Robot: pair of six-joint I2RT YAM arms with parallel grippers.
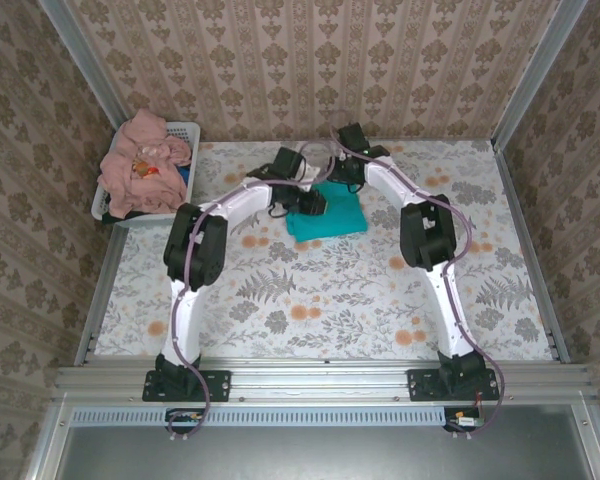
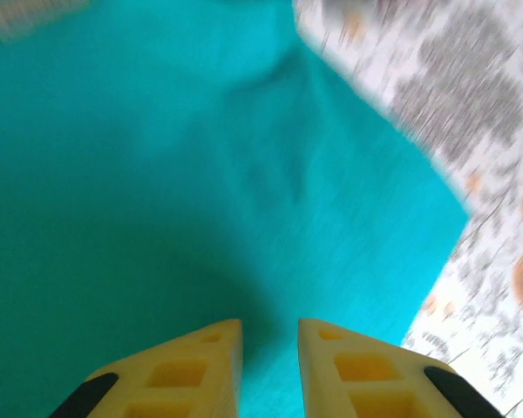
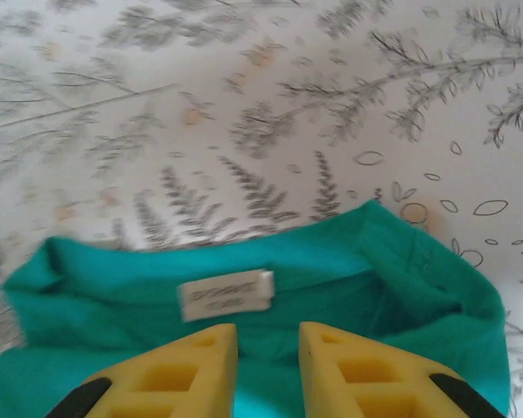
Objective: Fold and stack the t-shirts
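Observation:
A teal-green t-shirt (image 1: 330, 220) lies folded into a small rectangle at the back middle of the table. My left gripper (image 1: 308, 204) hovers over its left part. In the left wrist view the yellow fingertips (image 2: 270, 324) stand slightly apart above smooth teal cloth (image 2: 200, 174), with nothing between them. My right gripper (image 1: 334, 178) is at the shirt's far edge. Its jaws (image 3: 268, 329) are narrowly open just over the collar (image 3: 375, 279), next to the white neck label (image 3: 227, 294). Salmon-pink t-shirts (image 1: 140, 165) are heaped in the basket.
The white slotted laundry basket (image 1: 99, 206) stands at the table's far left corner. The floral table cover (image 1: 310, 300) stretches bare toward the arm bases. Patterned walls close in the back and both sides.

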